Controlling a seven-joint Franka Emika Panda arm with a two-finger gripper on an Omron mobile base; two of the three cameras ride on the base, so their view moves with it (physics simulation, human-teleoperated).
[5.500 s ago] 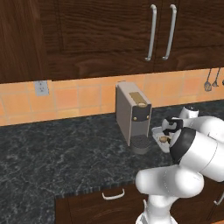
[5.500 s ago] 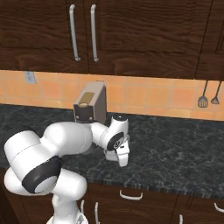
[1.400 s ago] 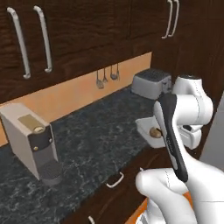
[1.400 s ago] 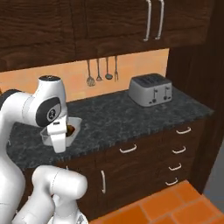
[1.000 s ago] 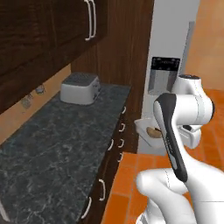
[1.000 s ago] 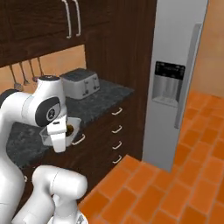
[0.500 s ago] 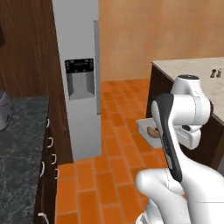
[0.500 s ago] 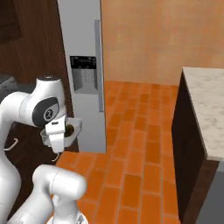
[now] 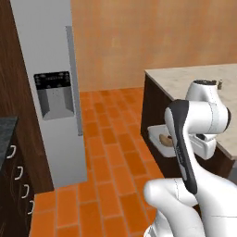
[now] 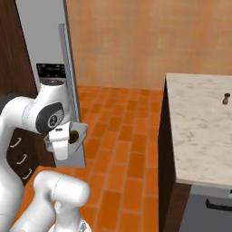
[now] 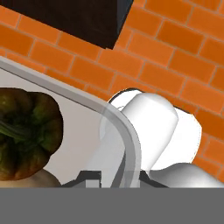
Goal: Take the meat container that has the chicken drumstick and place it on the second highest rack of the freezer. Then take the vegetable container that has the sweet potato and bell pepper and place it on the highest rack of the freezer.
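Observation:
My gripper (image 10: pixel 62 141) is shut on the rim of the white vegetable container (image 10: pixel 78 133), held level in front of my body. The hand view shows the dark red-green bell pepper (image 11: pixel 27 134) inside the tray's rim (image 11: pixel 118 127), with the tan sweet potato (image 11: pixel 33 181) just under it, and my gripper (image 11: pixel 89 177) on the rim. From the left, the container (image 9: pixel 156 137) with the sweet potato (image 9: pixel 165 139) peeks out behind my arm. The grey freezer (image 9: pixel 48 51) (image 10: pixel 45 41) stands ahead on the left with its door shut, hiding the racks. The meat container and chicken drumstick are out of view.
An island with a pale stone top (image 9: pixel 194 78) (image 10: pixel 199 127) stands on the right and carries a small dark shaker (image 10: pixel 225 98). Dark drawers (image 9: pixel 16 185) sit left of the freezer. Orange brick floor (image 9: pixel 111 152) lies open between freezer and island.
The base has turned, so the whole view swept from the counter past the toaster to the freezer and island. The container stays in my shut gripper.

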